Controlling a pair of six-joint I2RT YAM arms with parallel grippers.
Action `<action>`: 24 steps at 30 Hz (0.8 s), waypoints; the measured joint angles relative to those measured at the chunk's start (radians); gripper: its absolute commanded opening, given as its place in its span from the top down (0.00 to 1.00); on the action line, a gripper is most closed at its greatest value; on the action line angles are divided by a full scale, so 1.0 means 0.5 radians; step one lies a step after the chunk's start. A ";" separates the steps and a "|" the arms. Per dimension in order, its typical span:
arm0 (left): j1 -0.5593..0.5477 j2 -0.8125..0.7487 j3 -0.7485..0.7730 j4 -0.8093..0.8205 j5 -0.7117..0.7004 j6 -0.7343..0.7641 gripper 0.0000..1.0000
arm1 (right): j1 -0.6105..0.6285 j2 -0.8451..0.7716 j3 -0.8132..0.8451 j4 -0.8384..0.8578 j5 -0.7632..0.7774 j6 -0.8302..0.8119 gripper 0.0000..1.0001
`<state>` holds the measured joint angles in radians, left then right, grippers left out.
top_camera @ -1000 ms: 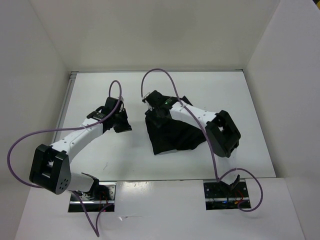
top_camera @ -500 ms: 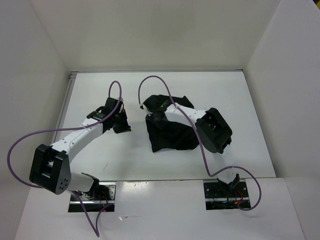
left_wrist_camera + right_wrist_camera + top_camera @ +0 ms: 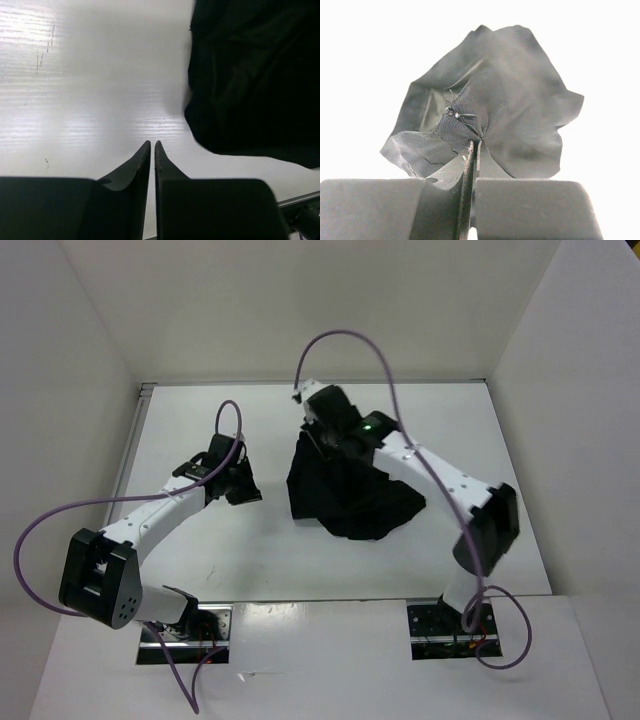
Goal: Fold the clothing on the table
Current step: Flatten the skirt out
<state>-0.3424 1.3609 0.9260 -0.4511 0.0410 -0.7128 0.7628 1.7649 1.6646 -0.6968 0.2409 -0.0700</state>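
Top external view: the clothing [image 3: 345, 502] is seen bunched above the table [image 3: 450, 430], its far end pinched by the right gripper [image 3: 322, 435]. Left wrist view: the left gripper [image 3: 152, 145] is held nearly closed and empty, near the clothing. Right wrist view: fabric is clamped between closed fingertips.

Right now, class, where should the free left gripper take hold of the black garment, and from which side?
Probably grip the clothing at its near-left corner, coming from the left. That edge bulges toward the left gripper and hangs just above the table, while the right gripper pinches the far bunch.
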 measured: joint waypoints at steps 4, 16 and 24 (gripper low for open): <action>0.000 0.000 0.000 0.065 0.018 -0.007 0.44 | -0.095 -0.386 0.007 -0.001 -0.099 0.095 1.00; 0.017 0.009 0.172 0.320 0.138 0.004 0.38 | -0.217 -0.553 -0.158 -0.114 -0.119 0.376 1.00; 0.021 0.008 0.170 0.326 0.152 0.002 0.36 | -0.208 -0.510 0.687 -0.097 0.249 0.491 1.00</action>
<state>-0.3321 1.3651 1.0111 -0.2882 0.1169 -0.7116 0.6586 1.5101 2.0079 -0.7452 0.3656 0.1757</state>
